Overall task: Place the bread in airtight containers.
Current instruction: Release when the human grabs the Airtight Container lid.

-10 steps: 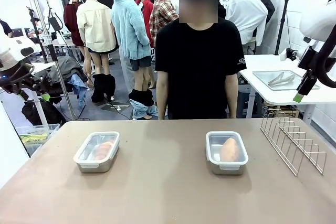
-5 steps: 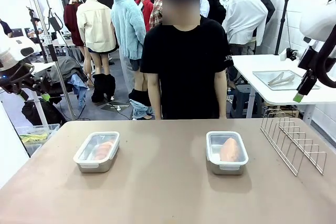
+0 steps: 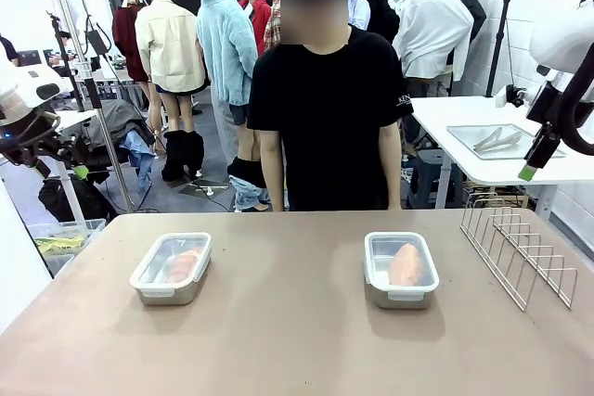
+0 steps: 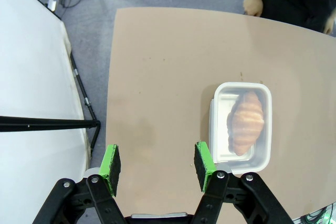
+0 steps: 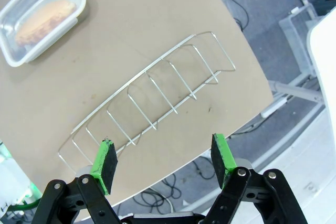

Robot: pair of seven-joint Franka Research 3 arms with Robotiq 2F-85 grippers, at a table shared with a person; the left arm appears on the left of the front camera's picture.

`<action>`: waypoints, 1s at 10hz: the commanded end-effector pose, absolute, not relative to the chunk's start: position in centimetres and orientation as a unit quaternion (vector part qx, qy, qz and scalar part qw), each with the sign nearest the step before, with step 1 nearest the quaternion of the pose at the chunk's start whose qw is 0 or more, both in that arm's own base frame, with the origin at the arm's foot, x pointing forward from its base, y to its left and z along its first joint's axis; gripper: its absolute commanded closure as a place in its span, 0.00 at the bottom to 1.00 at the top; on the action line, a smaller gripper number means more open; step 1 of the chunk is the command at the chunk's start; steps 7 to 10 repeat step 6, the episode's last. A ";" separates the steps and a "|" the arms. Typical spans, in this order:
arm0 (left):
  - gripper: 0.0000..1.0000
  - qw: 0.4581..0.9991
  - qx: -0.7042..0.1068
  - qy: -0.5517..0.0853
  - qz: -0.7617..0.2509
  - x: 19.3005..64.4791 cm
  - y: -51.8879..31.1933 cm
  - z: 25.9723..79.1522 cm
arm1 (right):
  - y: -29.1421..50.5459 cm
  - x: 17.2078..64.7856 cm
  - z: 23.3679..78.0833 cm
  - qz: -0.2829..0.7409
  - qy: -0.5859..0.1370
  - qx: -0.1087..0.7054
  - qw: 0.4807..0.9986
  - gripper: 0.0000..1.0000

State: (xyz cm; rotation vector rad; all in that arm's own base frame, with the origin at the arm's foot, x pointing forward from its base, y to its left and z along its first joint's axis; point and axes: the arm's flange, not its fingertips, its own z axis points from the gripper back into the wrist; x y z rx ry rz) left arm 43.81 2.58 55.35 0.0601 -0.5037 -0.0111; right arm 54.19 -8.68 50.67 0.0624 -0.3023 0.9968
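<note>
Both breads sit lidded in their pans (image 3: 173,269) (image 3: 401,269) — left pincer (image 4: 157,162) and right pincer (image 5: 164,161) spread, empty.

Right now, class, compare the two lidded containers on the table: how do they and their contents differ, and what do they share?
The left container holds a ridged croissant-like roll; the right container holds a smoother oval bun. The left container sits nearer the robot's left table edge; the right container sits beside the wire rack. Shared: both are small steel pans with clear white-rimmed lids on, each holding one golden-brown piece, untouched by either gripper.
</note>
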 end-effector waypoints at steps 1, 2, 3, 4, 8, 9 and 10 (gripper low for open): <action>0.26 0.968 0.030 -0.250 0.004 43.7 2.6 55.4 | -8.7 54.6 50.8 0.477 -0.140 0.032 0.867 0.11; 0.26 0.968 0.030 -0.250 0.004 43.7 2.6 55.4 | -8.7 54.6 50.8 0.477 -0.140 0.032 0.867 0.11; 0.26 0.968 0.030 -0.250 0.004 43.7 2.6 55.4 | -8.7 54.6 50.8 0.477 -0.140 0.032 0.867 0.11; 0.26 0.968 0.030 -0.250 0.004 43.7 2.6 55.4 | -8.7 54.6 50.8 0.477 -0.140 0.032 0.867 0.11; 0.26 0.968 0.030 -0.250 0.004 43.7 2.6 55.4 | -8.7 54.6 50.8 0.477 -0.140 0.032 0.867 0.11; 0.26 0.968 0.030 -0.250 0.004 43.7 2.6 55.4 | -8.7 54.6 50.8 0.477 -0.140 0.032 0.867 0.11; 0.26 0.968 0.030 -0.250 0.004 43.7 2.6 55.4 | -8.7 54.6 50.8 0.477 -0.140 0.032 0.867 0.11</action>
